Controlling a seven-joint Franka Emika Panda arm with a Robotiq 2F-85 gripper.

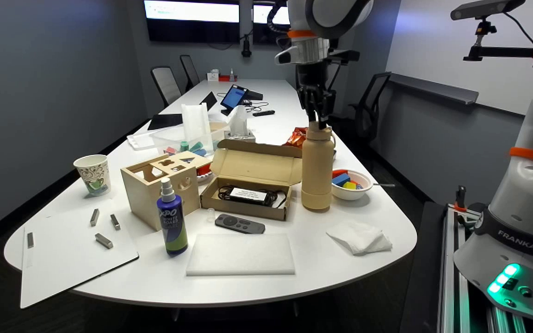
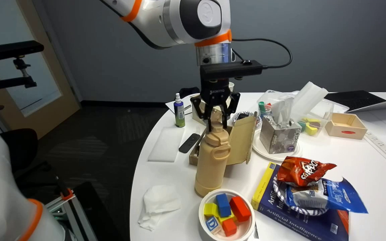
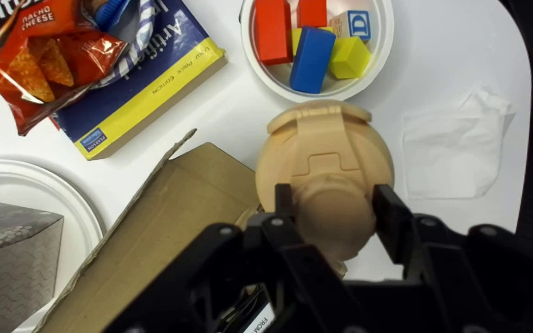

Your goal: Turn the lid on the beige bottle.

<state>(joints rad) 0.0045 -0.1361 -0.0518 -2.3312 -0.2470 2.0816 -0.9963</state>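
Note:
The beige bottle [image 1: 317, 175] stands upright on the white table; it shows in both exterior views [image 2: 209, 167]. From above in the wrist view, its round shoulder and carry loop [image 3: 324, 138] show. Its lid [image 3: 333, 219] is a small round knob, here tan like the bottle, on top; it also shows in an exterior view [image 2: 216, 127]. My gripper [image 3: 332, 192] points down over the bottle, with one finger on each side of the lid. The fingers are partly closed and sit snugly against it. The lower part of the lid is partly hidden by the fingers.
A white bowl of coloured blocks [image 2: 202, 217] stands close beside the bottle. An open cardboard box [image 1: 257, 162] with a cable and adapter stands on another side. A book [image 2: 263, 190] with snack bags, a crumpled tissue [image 2: 159, 201] and a spray bottle [image 1: 172, 226] are nearby.

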